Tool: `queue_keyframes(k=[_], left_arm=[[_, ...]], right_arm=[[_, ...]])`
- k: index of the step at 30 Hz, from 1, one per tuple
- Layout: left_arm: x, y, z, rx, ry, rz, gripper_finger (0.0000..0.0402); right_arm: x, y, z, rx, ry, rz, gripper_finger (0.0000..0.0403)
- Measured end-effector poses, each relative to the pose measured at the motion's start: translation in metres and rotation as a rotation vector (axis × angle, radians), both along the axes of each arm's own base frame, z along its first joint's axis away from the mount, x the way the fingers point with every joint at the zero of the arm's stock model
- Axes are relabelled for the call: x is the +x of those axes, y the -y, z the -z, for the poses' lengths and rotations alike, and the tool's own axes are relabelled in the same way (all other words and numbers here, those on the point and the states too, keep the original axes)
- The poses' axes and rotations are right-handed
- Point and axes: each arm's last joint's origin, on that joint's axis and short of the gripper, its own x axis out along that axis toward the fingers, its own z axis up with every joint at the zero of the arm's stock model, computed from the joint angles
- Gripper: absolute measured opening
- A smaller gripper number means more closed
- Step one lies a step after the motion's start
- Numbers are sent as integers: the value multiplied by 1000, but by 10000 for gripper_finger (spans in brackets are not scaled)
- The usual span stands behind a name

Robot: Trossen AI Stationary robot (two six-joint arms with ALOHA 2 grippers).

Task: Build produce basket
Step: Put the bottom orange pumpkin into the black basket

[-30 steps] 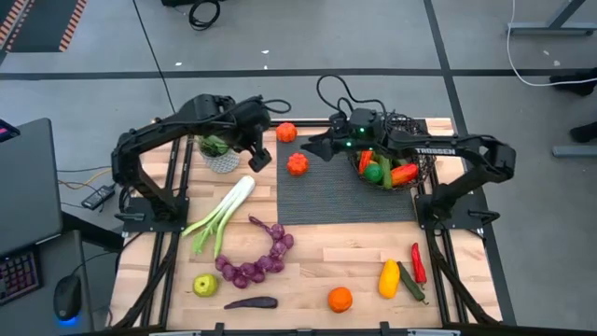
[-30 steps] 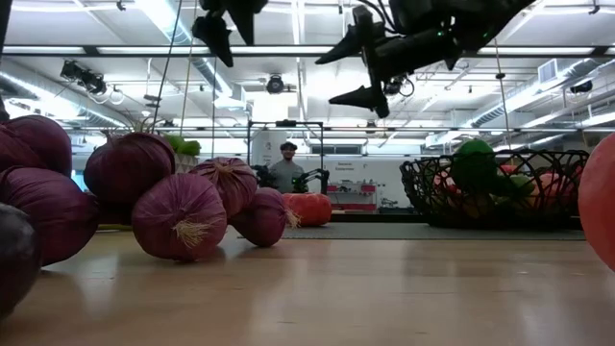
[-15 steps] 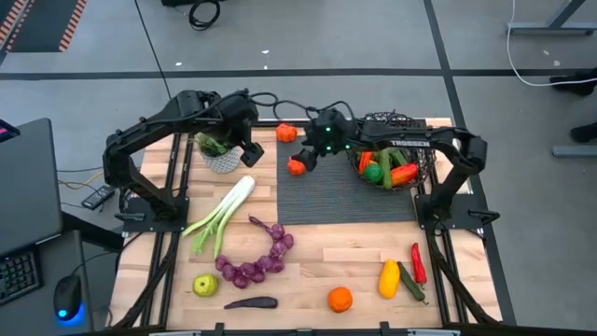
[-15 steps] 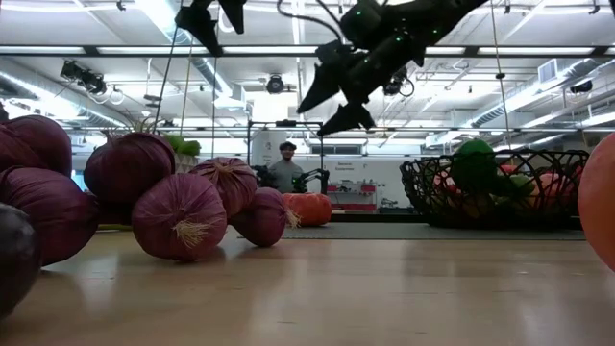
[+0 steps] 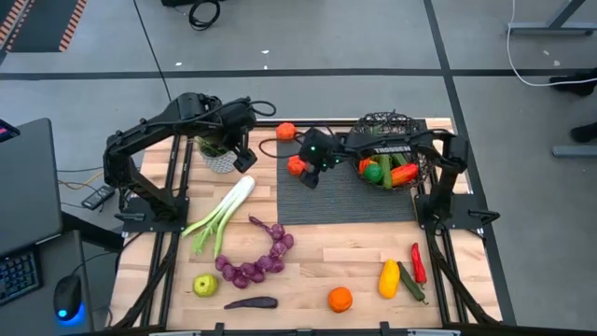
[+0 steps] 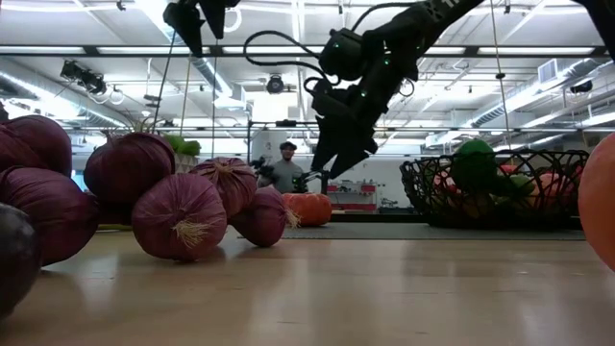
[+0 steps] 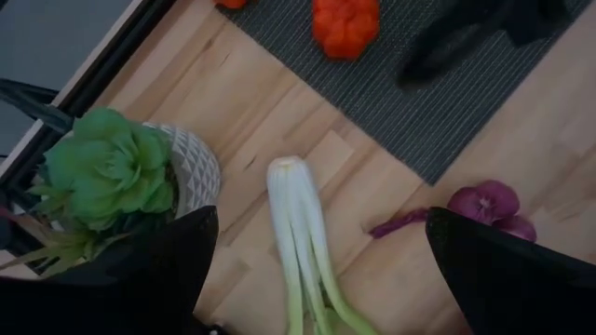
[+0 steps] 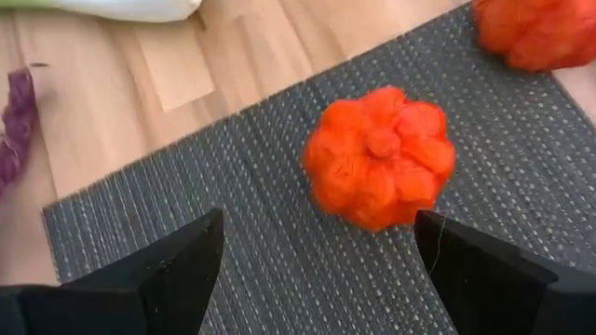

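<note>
The dark wire basket (image 5: 390,161) stands at the far right of the grey mat (image 5: 345,201) with several pieces of produce in it. A ribbed orange fruit (image 5: 296,165) lies on the mat's far left corner, and its top shows in the right wrist view (image 8: 380,158). My right gripper (image 5: 309,175) hangs open just above it, pointing steeply down, a finger on either side and apart from it (image 8: 317,223). My left gripper (image 5: 244,160) hovers open, high over the leek's white end (image 7: 296,214), beside the potted plant.
A second orange fruit (image 5: 285,132) lies at the far edge. A potted plant (image 5: 217,154) stands far left. On the near wood lie the leek (image 5: 219,217), purple string (image 5: 259,263), apple (image 5: 205,284), aubergine (image 5: 250,302), orange (image 5: 340,299), yellow pepper (image 5: 389,277), cucumber and chilli (image 5: 419,263).
My right gripper has come almost straight down, tipping from near level to pointing steeply down over the ribbed orange fruit, and has stayed open. My left gripper has drifted a little toward the left edge.
</note>
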Motion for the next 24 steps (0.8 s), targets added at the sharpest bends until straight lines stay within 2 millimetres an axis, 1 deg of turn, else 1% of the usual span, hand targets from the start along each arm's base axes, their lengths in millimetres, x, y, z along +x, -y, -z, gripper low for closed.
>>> queue_keyframes(k=[2,8,11,14,24], left_arm=[[0,0,0,-2,1,-6,391],[2,5,0,-1,9,-15,391],[4,10,0,-3,13,1,391],[5,15,0,-3,13,21,391],[7,27,0,-27,27,-11,391]], right_arm=[[3,0,-1,-45,18,13,355],[3,5,5,-94,-17,57,355],[5,7,2,-108,18,65,355],[7,10,0,-96,57,22,357],[9,12,-3,-77,106,-5,395]])
